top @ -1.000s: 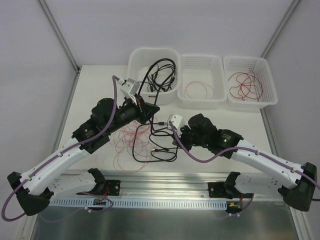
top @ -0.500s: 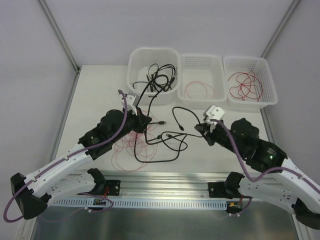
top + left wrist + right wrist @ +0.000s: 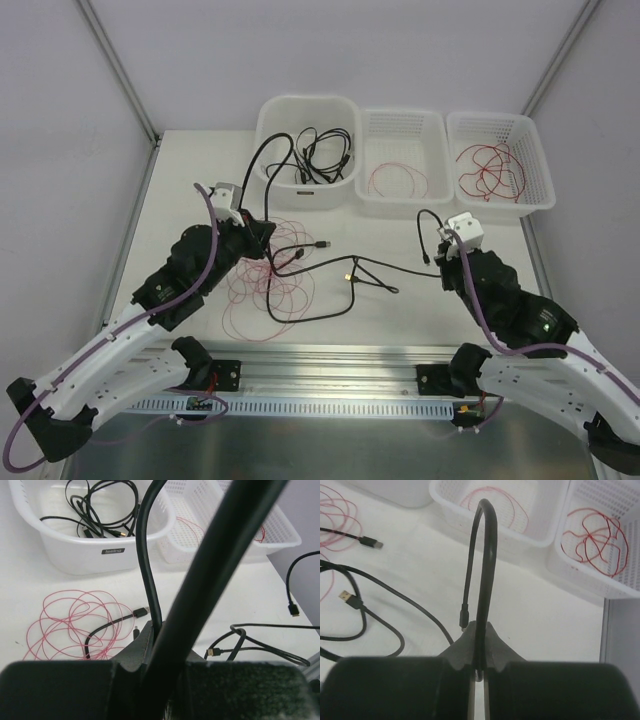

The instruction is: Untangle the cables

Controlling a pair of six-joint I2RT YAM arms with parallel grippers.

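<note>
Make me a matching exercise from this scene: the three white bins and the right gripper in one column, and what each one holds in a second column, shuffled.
Column one:
1. solid white tub
2. middle basket
3. right basket
4. right gripper

Column two:
a. tangled red wires
b. one black cable, pinched and arching upward
c. a single red wire loop
d. loose black cables

Pairs: 1-d, 2-c, 3-a, 4-b.

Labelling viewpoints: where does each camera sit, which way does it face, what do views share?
Top external: above, behind the arms, looking down on the table.
Left wrist: behind the left gripper, facing the far tub; it pinches a black cable.
Right wrist: behind the right gripper, facing the middle basket, pinching a plug-ended cable.
Shared: all show that basket.
</note>
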